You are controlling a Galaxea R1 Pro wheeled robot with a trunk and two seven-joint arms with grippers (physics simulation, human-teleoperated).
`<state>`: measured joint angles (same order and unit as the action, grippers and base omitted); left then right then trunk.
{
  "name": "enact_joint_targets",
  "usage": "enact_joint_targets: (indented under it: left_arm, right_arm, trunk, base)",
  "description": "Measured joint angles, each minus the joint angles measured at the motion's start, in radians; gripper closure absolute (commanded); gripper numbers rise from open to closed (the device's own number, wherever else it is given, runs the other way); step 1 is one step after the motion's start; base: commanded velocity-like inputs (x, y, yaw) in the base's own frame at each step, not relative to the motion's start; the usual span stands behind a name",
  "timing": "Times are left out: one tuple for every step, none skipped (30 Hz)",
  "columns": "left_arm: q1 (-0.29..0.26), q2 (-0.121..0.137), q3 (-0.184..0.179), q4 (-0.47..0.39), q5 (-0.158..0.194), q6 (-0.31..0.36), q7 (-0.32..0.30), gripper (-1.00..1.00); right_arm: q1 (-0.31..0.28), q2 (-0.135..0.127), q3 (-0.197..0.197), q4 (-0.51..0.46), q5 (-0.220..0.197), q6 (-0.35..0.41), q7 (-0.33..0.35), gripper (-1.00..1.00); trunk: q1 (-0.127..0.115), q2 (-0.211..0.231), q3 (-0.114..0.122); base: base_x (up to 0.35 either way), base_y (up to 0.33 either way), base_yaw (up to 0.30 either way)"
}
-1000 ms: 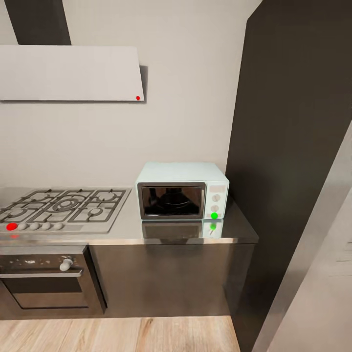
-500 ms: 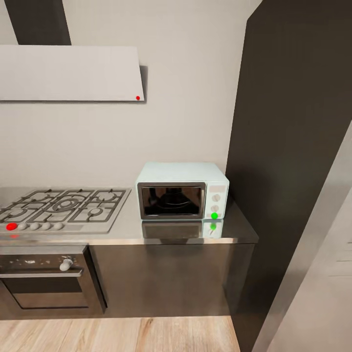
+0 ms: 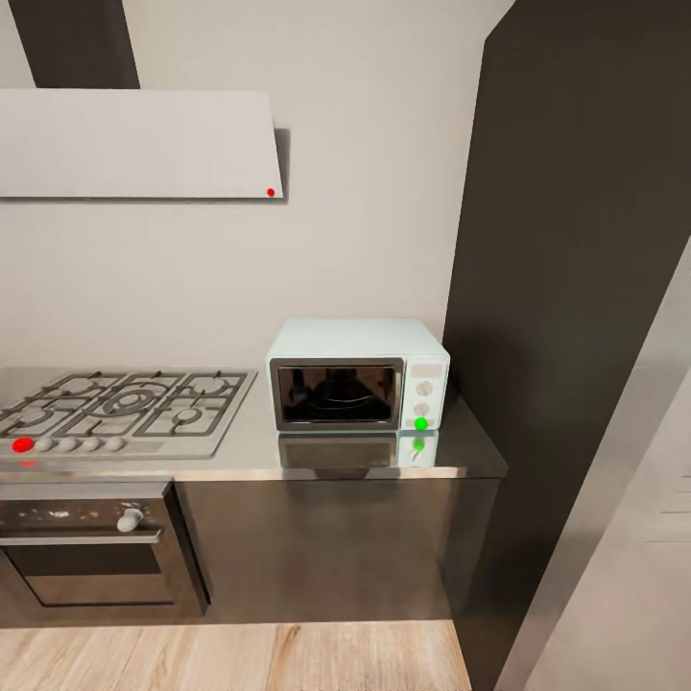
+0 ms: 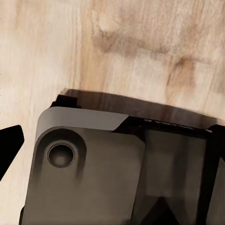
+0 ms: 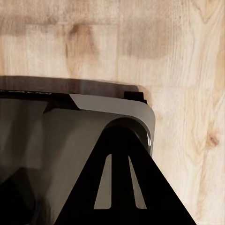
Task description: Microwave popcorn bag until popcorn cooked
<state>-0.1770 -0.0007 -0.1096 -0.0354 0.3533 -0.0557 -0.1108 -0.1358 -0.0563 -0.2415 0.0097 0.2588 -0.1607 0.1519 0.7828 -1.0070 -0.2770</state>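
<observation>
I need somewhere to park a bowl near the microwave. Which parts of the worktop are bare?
The countertop is bare between the gas hob and the microwave, and in a strip before its door. Right of the microwave, the dark tall cabinet leaves little room.

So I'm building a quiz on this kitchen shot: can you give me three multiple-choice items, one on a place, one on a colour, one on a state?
1. Where does the microwave stand on the countertop?
A. Left of the gas hob
B. Right of the gas hob
C. On the gas hob

2. What colour is the round light on the microwave's side panel?
A. Green
B. Blue
C. Yellow

3. How is the microwave door?
A. Wide open
B. Missing
C. Shut

Answers: 1 B, the hob lies at the left end of the worktop; 2 A, a green dot glows under the two knobs; 3 C, the door sits flush with the front.
</observation>
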Motion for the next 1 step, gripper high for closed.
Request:
enact_joint_targets:
  left_arm:
    - [0.000,0.000,0.000,0.000,0.000,0.000,0.000,-1.00]
  right_arm:
    - [0.000,0.000,0.000,0.000,0.000,0.000,0.000,1.00]
  trunk:
    - [0.000,0.000,0.000]
  base:
    - [0.000,0.000,0.000]
